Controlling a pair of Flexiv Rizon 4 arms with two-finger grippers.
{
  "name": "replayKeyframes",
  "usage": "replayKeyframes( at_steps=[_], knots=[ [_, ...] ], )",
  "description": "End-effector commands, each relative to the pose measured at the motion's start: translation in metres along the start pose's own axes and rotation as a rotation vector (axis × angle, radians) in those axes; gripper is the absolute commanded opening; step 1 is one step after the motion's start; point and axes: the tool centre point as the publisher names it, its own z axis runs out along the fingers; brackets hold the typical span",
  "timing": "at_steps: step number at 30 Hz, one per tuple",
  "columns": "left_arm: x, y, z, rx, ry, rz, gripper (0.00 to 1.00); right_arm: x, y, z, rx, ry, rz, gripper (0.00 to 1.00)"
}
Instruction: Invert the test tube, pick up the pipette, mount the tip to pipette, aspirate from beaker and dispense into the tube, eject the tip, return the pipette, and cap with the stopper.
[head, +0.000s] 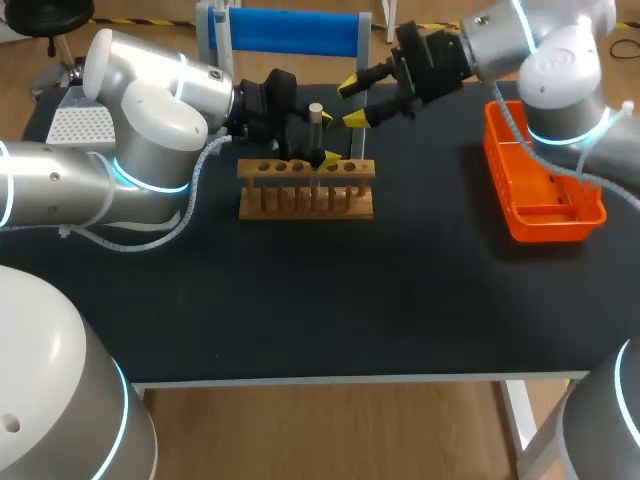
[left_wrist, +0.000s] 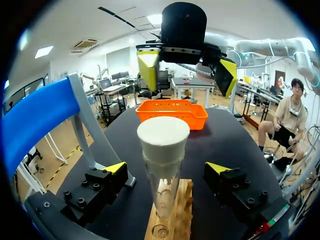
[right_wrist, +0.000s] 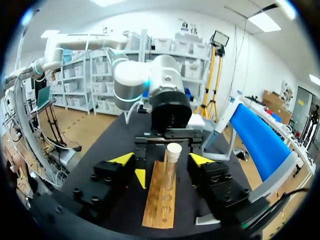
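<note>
Left gripper spread, the tube in the rack between its jaws, untouched. Right gripper spread, tube just ahead.

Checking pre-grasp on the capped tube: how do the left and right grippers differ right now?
The left gripper straddles the stoppered test tube standing in the rack, one finger on each side, with clear gaps and no contact. The right gripper stands off beyond the rack, raised, with nothing between its fingers. Shared: both are open, and both point toward the tube.
</note>
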Motion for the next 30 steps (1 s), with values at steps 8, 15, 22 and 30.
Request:
replayKeyframes(
  at_steps=[8,15,22,30],
  knots=[
    [-0.001,0.0,0.001,0.0,0.002,0.0,1.0,0.001,0.009,0.005,-0.188,0.035,-0.008,0.0],
    [-0.001,0.0,0.001,0.0,0.002,0.0,1.0,-0.003,0.017,0.014,-0.235,0.051,0.008,0.0],
    [-0.001,0.0,0.001,0.0,0.002,0.0,1.0,-0.008,0.02,0.021,-0.289,0.065,0.045,0.0],
    [-0.001,0.0,0.001,0.0,0.002,0.0,1.0,-0.011,0.022,0.031,-0.311,0.085,0.072,0.0]
  ],
)
